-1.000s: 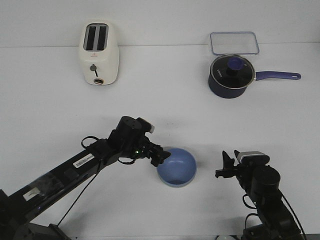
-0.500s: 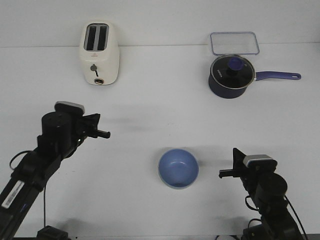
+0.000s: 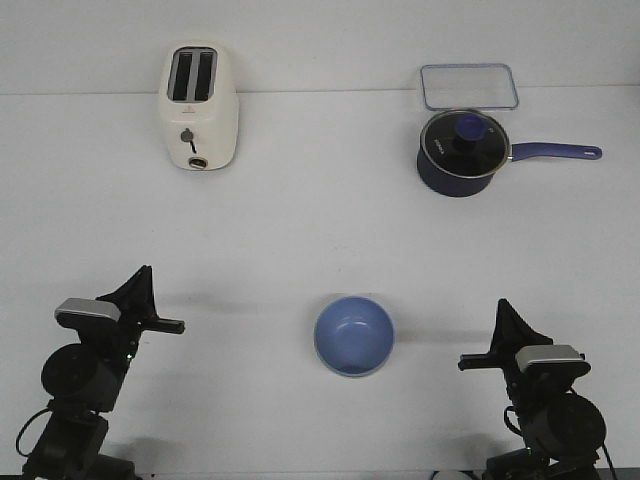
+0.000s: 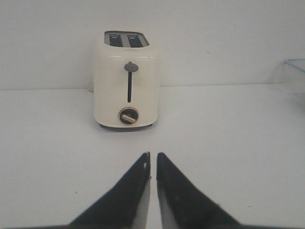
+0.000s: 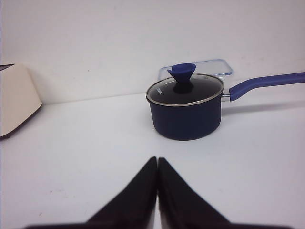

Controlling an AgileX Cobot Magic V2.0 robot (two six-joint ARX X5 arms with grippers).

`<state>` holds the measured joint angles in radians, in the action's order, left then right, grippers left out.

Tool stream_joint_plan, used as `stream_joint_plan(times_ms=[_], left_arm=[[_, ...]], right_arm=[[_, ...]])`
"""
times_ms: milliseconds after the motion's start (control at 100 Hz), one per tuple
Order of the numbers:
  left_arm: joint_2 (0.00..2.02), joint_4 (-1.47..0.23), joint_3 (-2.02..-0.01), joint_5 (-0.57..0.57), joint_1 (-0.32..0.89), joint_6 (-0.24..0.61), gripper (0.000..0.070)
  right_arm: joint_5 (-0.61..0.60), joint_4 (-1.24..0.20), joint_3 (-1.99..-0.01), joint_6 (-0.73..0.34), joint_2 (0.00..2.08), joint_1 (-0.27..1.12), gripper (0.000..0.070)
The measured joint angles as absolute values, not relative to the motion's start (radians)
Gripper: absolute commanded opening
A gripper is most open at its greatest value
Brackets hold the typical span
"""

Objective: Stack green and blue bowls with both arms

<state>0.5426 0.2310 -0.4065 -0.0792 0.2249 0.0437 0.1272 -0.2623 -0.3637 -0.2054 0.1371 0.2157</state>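
The blue bowl [image 3: 354, 335] stands upright on the white table, front centre, with nothing touching it. A thin pale edge shows under its near rim; I cannot tell whether that is the green bowl, which shows nowhere else. My left gripper [image 3: 178, 326] is drawn back at the front left, well apart from the bowl. In the left wrist view [image 4: 152, 155] its jaws are nearly together and empty. My right gripper [image 3: 465, 362] is at the front right, beside the bowl but apart from it. It is shut and empty in the right wrist view [image 5: 157, 159].
A cream toaster [image 3: 199, 107] stands at the back left and shows in the left wrist view [image 4: 127, 87]. A dark navy saucepan with a glass lid [image 3: 463, 152] and a clear lidded container [image 3: 468, 85] stand at the back right.
My left arm has let go of the blue bowl's rim and drawn back to the front left. My right arm has pulled back slightly. The bowl stays in place.
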Motion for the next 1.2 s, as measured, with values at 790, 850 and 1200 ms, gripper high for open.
stream_joint_plan(times_ms=[790,850,1200], left_arm=[[0.464,0.219,-0.405,-0.079,0.224,0.044,0.0015],[0.429,0.245,-0.385,-0.078,0.21,0.044,0.0014],[0.067,0.134,-0.073,0.027,0.044,0.123,0.0013]], right_arm=[[0.131,-0.263,-0.364,-0.205,0.137,0.216,0.0001],[0.131,-0.263,-0.364,-0.205,0.137,0.216,0.0001],[0.131,-0.263,-0.364,-0.205,0.137,0.216,0.0001]])
